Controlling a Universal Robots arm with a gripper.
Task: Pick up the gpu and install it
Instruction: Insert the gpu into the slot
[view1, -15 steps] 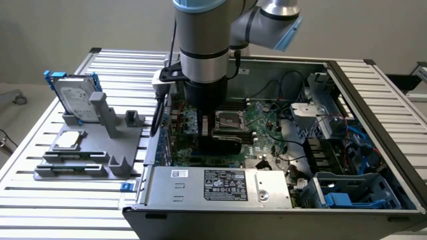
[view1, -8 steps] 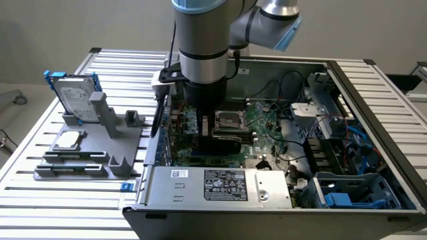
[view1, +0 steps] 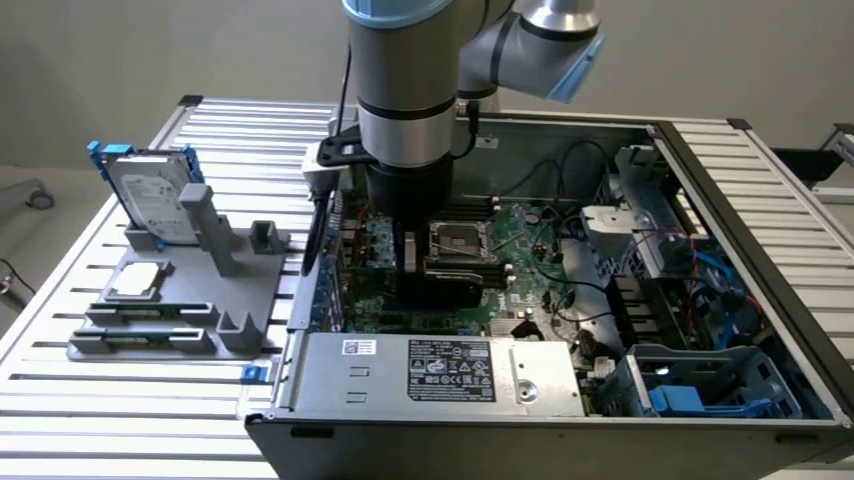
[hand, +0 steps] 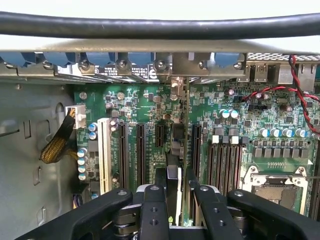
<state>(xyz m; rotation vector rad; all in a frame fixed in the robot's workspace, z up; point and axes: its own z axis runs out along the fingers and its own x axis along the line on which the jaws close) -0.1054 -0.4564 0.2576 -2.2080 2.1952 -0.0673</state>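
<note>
Nearest the wrist camera, the 2 black fingers (hand: 152, 212) are clenched on the gpu (hand: 181, 147), a thin rectangular expansion card with a green circuit board on one face and a black rounded cooler shroud on the other. It stands on edge between them, so it lies straight ahead of the fingers rather than off to either side. Its long axis runs away from the camera, parallel with the long black expansion slots (hand: 141, 150) of the large green motherboard (hand: 150, 107). It appears lined up along 1 of them, though I cannot tell whether its lower edge has entered that slot. Its far end reaches close to the silver rear wall of the case with its row of blue clips (hand: 100, 59). That edge-on alignment is what the wrist view gives. The exterior view gives height instead: the grey and blue robot arm (view1: 400, 90) comes straight down into the open grey metal computer case (view1: 747, 200), with the card's black shroud low over the board, just beside the square metal processor socket (view1: 463, 243). Well apart, on the exterior view's left, a grey plastic holder (view1: 200, 300) sits on the ribbed aluminium counter (view1: 134, 420), carrying an upright silver hard drive in a blue frame (view1: 147, 195).
</note>
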